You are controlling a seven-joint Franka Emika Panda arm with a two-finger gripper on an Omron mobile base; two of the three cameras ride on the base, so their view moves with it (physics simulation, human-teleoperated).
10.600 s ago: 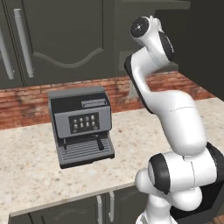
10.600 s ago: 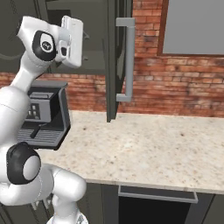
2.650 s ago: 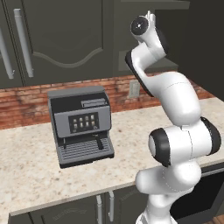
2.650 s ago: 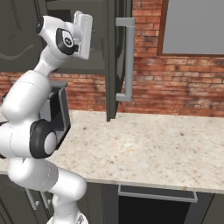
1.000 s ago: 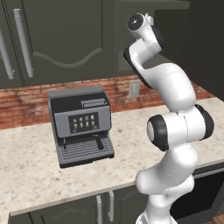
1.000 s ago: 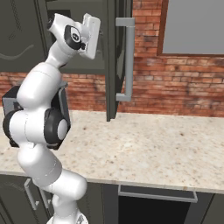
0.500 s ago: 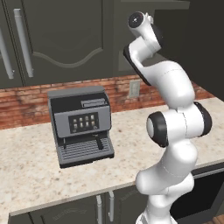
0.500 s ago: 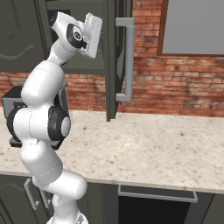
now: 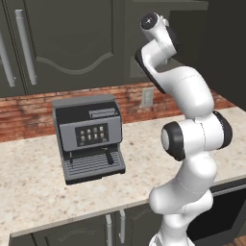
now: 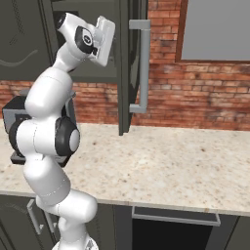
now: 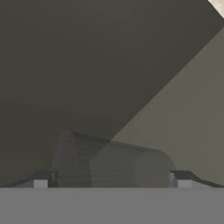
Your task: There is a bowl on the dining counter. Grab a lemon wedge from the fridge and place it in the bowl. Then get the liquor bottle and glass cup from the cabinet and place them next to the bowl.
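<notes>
On the left, the coffee machine (image 9: 90,142) is sitting on the wall counter (image 9: 33,192), while you are reaching up into the open cabinet (image 10: 128,63). Your gripper (image 11: 112,179) is standing wide apart, holding nothing, with a greyish translucent tumbler, likely the glass cup (image 11: 109,162), lying between its tips. Grasping and delivery are remaining; the bottle and bowl cannot be judged.

light: even, soft | hand view: dim, diagonal shadow | render: sharp

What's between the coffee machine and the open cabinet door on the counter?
In the right base view, the robot's white arm stands between the coffee machine and the cabinet door.
</notes>
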